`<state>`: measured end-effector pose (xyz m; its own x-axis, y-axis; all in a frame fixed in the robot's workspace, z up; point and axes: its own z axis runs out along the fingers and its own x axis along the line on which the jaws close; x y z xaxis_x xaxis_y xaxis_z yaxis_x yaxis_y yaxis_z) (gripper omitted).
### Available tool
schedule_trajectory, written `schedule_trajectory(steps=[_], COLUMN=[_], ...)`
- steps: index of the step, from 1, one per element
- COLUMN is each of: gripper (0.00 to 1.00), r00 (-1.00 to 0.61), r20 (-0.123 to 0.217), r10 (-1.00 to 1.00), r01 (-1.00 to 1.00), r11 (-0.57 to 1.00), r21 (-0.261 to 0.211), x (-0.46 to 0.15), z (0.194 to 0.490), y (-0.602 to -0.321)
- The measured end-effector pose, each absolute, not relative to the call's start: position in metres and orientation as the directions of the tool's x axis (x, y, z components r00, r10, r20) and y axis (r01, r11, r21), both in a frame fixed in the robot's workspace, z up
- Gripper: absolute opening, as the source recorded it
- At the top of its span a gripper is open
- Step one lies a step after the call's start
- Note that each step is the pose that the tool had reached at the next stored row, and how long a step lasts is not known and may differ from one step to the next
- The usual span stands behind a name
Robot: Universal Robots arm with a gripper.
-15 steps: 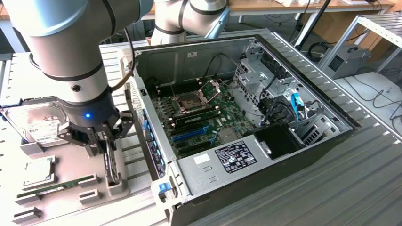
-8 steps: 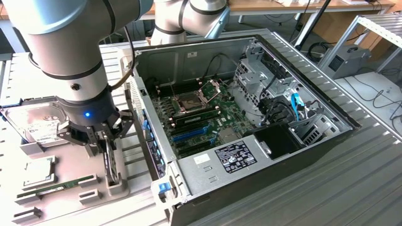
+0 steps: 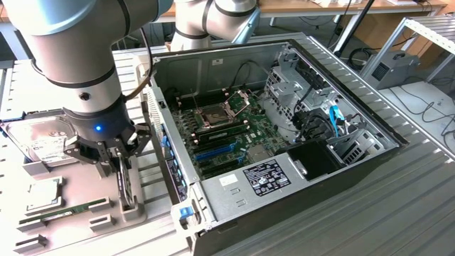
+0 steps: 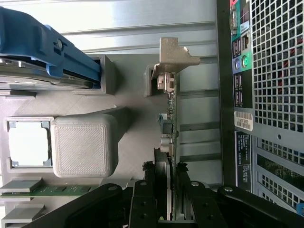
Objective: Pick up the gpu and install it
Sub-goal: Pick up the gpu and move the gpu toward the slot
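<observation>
Claw (image 4: 165, 167) sits closest, my black fingers (image 4: 148, 165) on either side of the gpu (image 4: 172, 114), pressed against both faces: part closed, clamped on the card. Gpu stands on edge in a slot of the gray holder (image 4: 133, 137), silver bracket at the far end, bottom edge in the slot, not lifted. In the exterior view my claw (image 3: 117, 159) points straight down over the gpu (image 3: 126, 184), arm (image 3: 78, 58) near vertical above it, wrist not tilted. Holder lies on the counter (image 3: 398, 213) just beside the open pc case (image 3: 284, 133), at the exterior view's left. Cpu (image 3: 44, 194) and ram stick (image 3: 64, 210) rest in the same holder nearby.
</observation>
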<state>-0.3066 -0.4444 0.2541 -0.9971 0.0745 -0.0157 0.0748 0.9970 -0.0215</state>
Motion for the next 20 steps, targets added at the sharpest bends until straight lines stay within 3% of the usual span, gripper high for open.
schedule_trajectory(steps=[20], gripper=[0.29], r00=[-0.997], r20=[-0.016], r10=[0.074], r01=[0.075], r11=[0.997], r21=[-0.021], x=[-0.3066], z=[0.2585], y=[-0.4444])
